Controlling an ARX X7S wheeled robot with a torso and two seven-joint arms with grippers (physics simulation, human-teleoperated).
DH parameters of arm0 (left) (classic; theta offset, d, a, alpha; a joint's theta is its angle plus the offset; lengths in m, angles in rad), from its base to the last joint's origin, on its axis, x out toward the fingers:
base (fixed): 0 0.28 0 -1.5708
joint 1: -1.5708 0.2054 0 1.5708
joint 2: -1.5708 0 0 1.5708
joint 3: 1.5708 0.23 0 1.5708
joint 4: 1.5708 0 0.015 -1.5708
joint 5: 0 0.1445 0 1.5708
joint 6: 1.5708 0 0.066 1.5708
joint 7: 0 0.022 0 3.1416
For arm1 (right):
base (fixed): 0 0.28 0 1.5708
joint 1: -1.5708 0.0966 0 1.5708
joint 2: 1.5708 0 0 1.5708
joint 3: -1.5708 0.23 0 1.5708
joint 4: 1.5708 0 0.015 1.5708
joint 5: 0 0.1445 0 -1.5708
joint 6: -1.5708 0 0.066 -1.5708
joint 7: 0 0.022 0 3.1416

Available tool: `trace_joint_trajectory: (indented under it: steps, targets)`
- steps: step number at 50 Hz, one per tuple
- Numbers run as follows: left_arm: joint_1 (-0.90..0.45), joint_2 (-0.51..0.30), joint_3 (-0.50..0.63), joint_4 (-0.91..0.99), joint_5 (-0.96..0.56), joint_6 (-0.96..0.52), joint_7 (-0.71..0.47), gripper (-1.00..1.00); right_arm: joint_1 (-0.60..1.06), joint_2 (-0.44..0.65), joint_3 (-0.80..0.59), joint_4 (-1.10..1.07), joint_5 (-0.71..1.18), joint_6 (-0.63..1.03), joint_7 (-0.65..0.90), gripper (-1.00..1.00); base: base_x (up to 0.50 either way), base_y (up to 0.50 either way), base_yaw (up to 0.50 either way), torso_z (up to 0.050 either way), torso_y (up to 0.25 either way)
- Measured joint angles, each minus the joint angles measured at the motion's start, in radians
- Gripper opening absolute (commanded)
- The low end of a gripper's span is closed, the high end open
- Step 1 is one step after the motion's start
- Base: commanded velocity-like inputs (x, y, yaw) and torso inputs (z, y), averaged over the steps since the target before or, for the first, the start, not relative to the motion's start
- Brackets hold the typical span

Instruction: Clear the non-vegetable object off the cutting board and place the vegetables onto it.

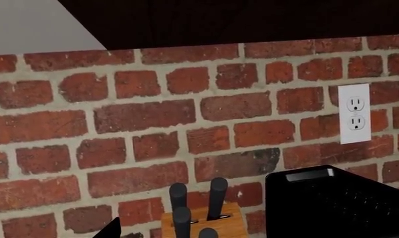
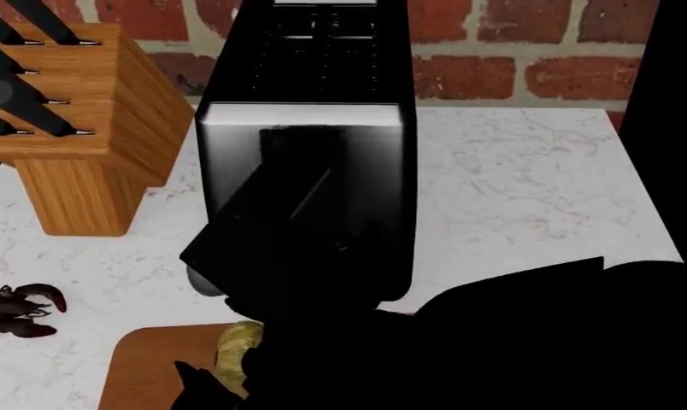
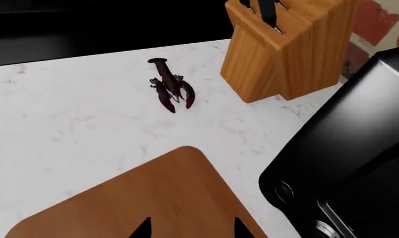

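Since the lobster already lies off the board, I judge the clearing step done and the vegetables the work in hand.

Lobster (image 3: 169,89): on bare counter (image 2: 526,196) toward its left edge, between the knife block (image 2: 81,128) and the cutting board (image 3: 153,198), touching neither; set down clear of the board so the wood is free.

Cutting board: at the near edge of the counter, its rounded corner showing just in front of the black toaster (image 2: 309,145); most of it is covered by my own arm in the head view.

Squash (image 2: 238,346): only a green-yellow end shows on the board, the rest lost behind my arm.

Potato: not visible in any view; I cannot say where it is.

Left end effector: its camera looks at the brick wall, the outlet (image 1: 354,113) and the knife handles; a dark fingertip shows at the bottom edge of the frame.

Right end effector (image 3: 189,229): hangs over the board, two dark fingertips (image 3: 144,229) spread apart with bare wood between them, holding nothing, I judge just freed of the squash.
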Motion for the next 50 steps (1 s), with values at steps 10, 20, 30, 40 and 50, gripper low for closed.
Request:
trace_joint_trajectory:
  steps: [10, 20, 30, 40, 50]
  targets:
    - [0.008, -0.004, -0.006, 0.001, 0.003, 0.006, 0.0, 1.0, -0.044, 0.001, -0.031, -0.011, -0.022, -0.016, -0.003, -1.0, 0.0, 0.0, 0.0, 0.001, 0.001]
    - [0.027, -0.009, -0.012, 0.003, 0.012, 0.016, 0.001, 1.0, -0.045, 0.002, -0.033, -0.018, -0.047, -0.031, -0.001, 1.0, 0.0, 0.0, 0.0, 0.0, 0.0]
    - [0.042, -0.013, -0.019, 0.005, 0.015, 0.025, 0.003, 1.0, 0.007, 0.008, -0.007, -0.039, 0.036, -0.022, 0.073, 1.0, 0.0, 0.0, 0.0, 0.0, 0.001]
    - [0.045, -0.016, -0.025, 0.01, 0.011, 0.027, 0.0, 1.0, 0.118, 0.06, 0.025, -0.09, 0.268, -0.055, 0.287, 1.0, 0.0, 0.0, 0.0, 0.0, 0.0]
    - [0.038, -0.011, -0.025, 0.013, 0.006, 0.021, -0.003, 1.0, 0.175, 0.126, 0.073, -0.136, 0.362, -0.122, 0.468, 1.0, 0.0, 0.0, 0.0, 0.0, 0.0]
